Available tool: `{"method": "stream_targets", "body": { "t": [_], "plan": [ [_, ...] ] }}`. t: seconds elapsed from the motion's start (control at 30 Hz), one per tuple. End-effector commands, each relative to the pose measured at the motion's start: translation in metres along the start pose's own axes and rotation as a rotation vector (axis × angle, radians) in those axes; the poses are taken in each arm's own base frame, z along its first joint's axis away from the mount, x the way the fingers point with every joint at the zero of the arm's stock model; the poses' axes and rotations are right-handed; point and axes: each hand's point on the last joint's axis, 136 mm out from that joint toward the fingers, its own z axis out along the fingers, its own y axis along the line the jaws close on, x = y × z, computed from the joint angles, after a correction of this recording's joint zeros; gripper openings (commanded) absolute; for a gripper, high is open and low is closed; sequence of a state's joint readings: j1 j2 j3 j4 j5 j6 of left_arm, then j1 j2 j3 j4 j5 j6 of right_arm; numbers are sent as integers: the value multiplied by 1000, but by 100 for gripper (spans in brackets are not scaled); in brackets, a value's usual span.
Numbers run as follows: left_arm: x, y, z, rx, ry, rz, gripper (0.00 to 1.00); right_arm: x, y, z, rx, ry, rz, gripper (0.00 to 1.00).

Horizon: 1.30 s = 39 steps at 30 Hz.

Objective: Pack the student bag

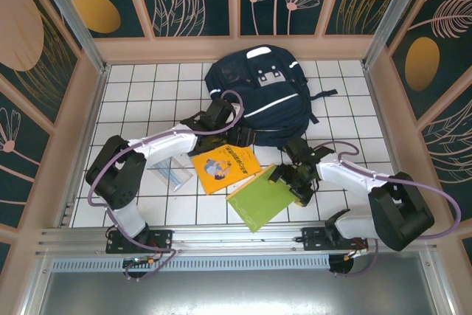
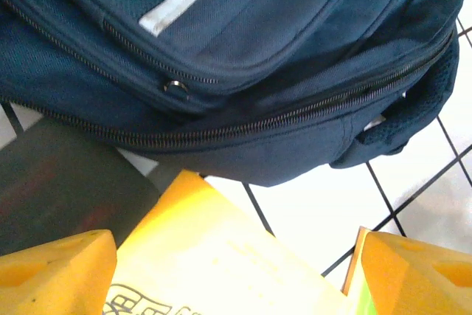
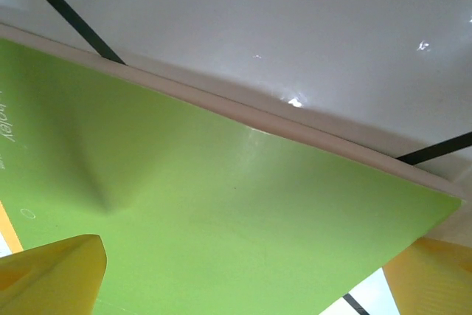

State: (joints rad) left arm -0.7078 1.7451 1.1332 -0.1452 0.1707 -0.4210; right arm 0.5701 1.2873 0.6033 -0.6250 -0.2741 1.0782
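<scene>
My left hand [image 2: 236,278] stood wide, student bag [image 2: 280,49] just ahead, its zip [image 2: 258,123] looking shut. Right hand [image 3: 243,278] wide over green book [image 3: 221,204]. Risk: book lay flat on counter [image 3: 258,20]; fingers [image 3: 51,278] could skid, buckling cover.

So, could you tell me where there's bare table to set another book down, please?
Bare tiles lie left of the student bag, toward the left wall, and right of it, beyond its straps. The middle is crowded: yellow book, green book, clear packet and both arms.
</scene>
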Motion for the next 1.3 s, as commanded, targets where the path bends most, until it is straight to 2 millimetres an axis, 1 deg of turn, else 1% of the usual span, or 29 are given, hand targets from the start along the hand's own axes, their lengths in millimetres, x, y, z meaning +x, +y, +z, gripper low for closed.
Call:
{"method": "stream_targets", "body": {
  "t": [0.0, 0.03, 0.1, 0.13, 0.2, 0.23, 0.33, 0.4, 0.47, 0.53, 0.63, 0.67, 0.7, 0.73, 0.77, 0.8, 0.87, 0.9, 1.03, 1.2, 1.27],
  "plan": [
    [16, 1, -7, 6, 63, -22, 84, -57, 83, -33, -325, -306, -142, 95],
    [20, 1, -7, 12, 79, -22, 82, -56, 85, -36, -343, -312, -148, 94],
    [30, 1, -8, 19, 121, -23, 73, -54, 92, -43, -396, -321, -168, 92],
    [29, -4, -17, 37, 121, -16, 68, -52, 96, -45, -426, -321, -180, 90],
    [37, -8, -24, 60, 155, -18, 61, -50, 102, -48, -462, -326, -203, 88],
    [41, -12, -29, 78, 173, -18, 59, -49, 103, -46, -463, -324, -210, 88],
    [57, -18, -38, 121, 228, -40, 59, -48, 102, -38, -451, -304, -225, 88],
    [67, -22, -40, 156, 261, -72, 59, -48, 102, -33, -433, -292, -239, 87],
    [77, -27, -38, 203, 289, -106, 59, -48, 98, -28, -406, -285, -254, 87],
    [82, -31, -33, 238, 305, -136, 57, -47, 96, -24, -402, -277, -262, 87],
    [92, -25, -19, 234, 323, -179, 52, -40, 102, -21, -446, -257, -284, 83],
    [91, -25, -14, 232, 316, -187, 51, -38, 106, -22, -465, -256, -297, 82],
    [98, -20, -10, 222, 328, -201, 51, -36, 108, -23, -476, -254, -307, 80],
    [100, -19, -8, 224, 325, -205, 50, -34, 111, -25, -487, -255, -314, 78],
    [107, -13, 1, 205, 344, -220, 48, -31, 113, -26, -498, -253, -326, 76],
    [109, -10, 5, 196, 348, -225, 47, -29, 116, -28, -510, -252, -336, 73],
    [112, -7, 11, 187, 355, -234, 44, -25, 122, -32, -535, -250, -352, 60],
    [114, -6, 13, 183, 357, -237, 43, -25, 123, -34, -542, -249, -355, 56],
    [118, -2, 18, 175, 359, -255, 41, -21, 124, -35, -551, -241, -362, 47],
    [119, 1, 22, 166, 356, -270, 41, -20, 122, -28, -537, -231, -364, 39],
    [117, 0, 22, 166, 350, -269, 41, -21, 122, -26, -526, -233, -367, 30]
  ]
}}
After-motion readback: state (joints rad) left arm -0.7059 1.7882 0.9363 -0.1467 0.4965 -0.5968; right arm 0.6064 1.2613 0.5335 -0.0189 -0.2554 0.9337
